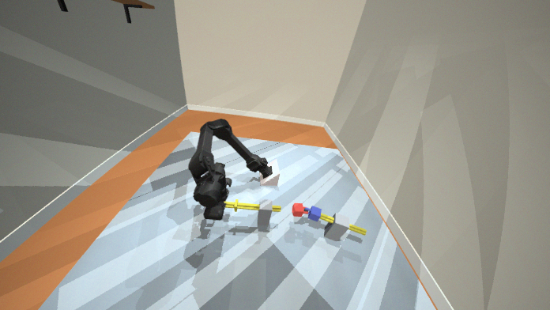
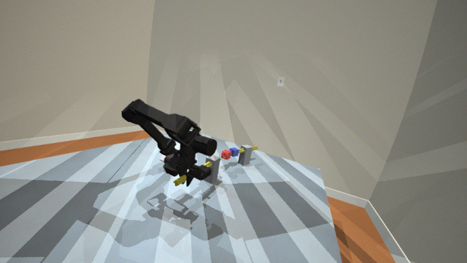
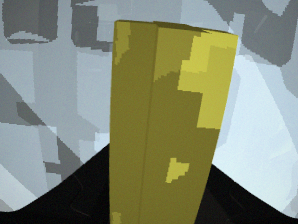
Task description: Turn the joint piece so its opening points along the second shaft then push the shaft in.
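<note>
The second shaft (image 1: 248,206) (image 2: 180,180) (image 3: 165,110) is yellow and passes through its grey block (image 1: 265,217) (image 2: 213,171). My gripper (image 2: 188,178) (image 3: 149,150) is shut on this shaft near its outer end, left of the block in the top view. The red joint piece (image 1: 298,209) (image 2: 226,154) is apart from the shaft's tip, with a gap between. It is hinged to a blue piece (image 1: 314,213) (image 2: 234,151) on the first yellow shaft (image 1: 357,229) (image 2: 255,148), which is fixed in another grey block (image 1: 337,227) (image 2: 247,155). The opening faces roughly toward the second shaft; exact alignment cannot be told.
A pale pink block (image 1: 270,179) stands under the arm's base, behind the second shaft's block in the top view. A yellow collar (image 1: 235,206) sits on the second shaft between the gripper and its block. The arm arches above the shaft's outer end.
</note>
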You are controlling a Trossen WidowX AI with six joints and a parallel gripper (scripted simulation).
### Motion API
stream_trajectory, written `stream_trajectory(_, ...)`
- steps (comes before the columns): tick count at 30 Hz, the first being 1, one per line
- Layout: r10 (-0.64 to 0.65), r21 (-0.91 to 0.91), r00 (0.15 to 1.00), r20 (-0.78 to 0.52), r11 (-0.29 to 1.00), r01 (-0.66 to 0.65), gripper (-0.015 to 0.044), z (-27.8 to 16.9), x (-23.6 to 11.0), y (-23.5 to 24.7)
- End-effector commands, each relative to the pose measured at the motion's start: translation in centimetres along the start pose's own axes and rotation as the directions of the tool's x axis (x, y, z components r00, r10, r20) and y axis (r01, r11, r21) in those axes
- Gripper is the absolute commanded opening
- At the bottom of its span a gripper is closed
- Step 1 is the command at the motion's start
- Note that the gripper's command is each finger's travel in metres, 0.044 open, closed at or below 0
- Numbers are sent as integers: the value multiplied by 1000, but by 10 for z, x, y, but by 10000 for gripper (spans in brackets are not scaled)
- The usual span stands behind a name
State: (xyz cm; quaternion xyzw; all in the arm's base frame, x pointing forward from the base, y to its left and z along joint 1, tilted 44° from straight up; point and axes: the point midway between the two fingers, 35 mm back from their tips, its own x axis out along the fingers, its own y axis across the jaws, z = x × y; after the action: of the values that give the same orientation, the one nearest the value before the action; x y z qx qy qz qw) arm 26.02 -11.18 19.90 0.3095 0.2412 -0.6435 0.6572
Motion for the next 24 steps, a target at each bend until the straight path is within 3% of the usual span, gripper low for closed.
stream_trajectory(1,-5,2,1000,-3,1000,5,0,-7,0,0)
stream_trajectory(24,-10,2,1000,-5,1000,10,0,-42,1,0)
